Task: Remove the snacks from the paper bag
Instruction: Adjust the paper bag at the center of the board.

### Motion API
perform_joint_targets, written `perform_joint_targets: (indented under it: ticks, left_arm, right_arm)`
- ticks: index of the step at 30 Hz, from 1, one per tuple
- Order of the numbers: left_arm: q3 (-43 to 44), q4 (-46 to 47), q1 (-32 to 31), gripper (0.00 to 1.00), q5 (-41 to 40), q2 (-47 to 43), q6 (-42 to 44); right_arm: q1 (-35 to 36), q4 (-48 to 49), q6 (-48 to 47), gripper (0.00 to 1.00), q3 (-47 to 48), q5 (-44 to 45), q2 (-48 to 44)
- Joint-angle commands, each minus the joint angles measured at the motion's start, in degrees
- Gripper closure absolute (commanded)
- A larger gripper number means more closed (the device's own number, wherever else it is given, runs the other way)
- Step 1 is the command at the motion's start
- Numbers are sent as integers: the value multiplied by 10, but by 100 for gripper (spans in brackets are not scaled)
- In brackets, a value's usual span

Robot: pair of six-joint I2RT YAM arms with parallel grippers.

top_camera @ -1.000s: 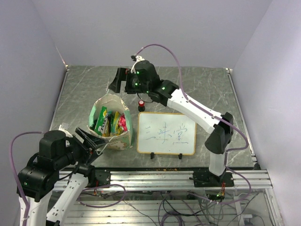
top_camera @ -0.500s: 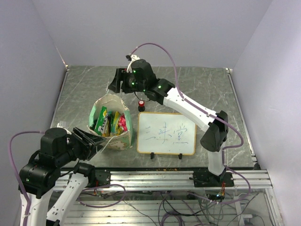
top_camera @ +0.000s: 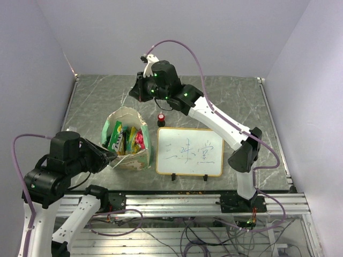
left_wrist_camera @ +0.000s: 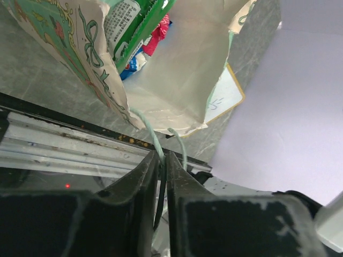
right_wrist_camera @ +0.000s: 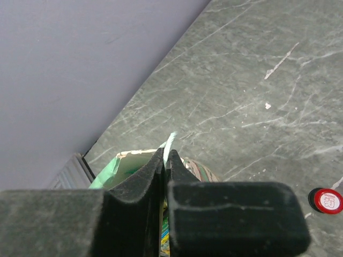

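While your left gripper [left_wrist_camera: 162,156] clamps the paper bag's [left_wrist_camera: 177,75] string handle [left_wrist_camera: 151,134], your right gripper [right_wrist_camera: 164,155] seems clenched on a second handle [right_wrist_camera: 171,139].

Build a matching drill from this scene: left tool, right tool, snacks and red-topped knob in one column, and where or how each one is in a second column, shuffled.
Column one
1. left tool
2. right tool
3. snacks
4. red-topped knob

Column two
a. inside the paper bag
b. on the table, just beyond the whiteboard
c. shut on the near string handle
d. shut on the far string handle, above the bag's far rim

Pairs: 1-c, 2-d, 3-a, 4-b
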Motion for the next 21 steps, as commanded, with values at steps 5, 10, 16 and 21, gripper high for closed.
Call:
perform_joint_targets:
  ticks: [5, 10, 16, 21]
  left_arm:
    - [45, -29, -1, 92, -71, 16, 26]
    - [93, -26, -1, 93, -104, 59, 32]
    - [236, -53, -2, 93, -180, 187, 83]
    - [343, -59, -1, 93, -237, 283, 147]
  right_arm:
    - [-2, 2, -33, 100, -3, -34, -13]
    - [-2, -11, -30, 100, 2, -39, -22]
    - [-1, -11, -4, 100, -26, -47, -54]
    - [2, -24, 4, 100, -49, -60, -87]
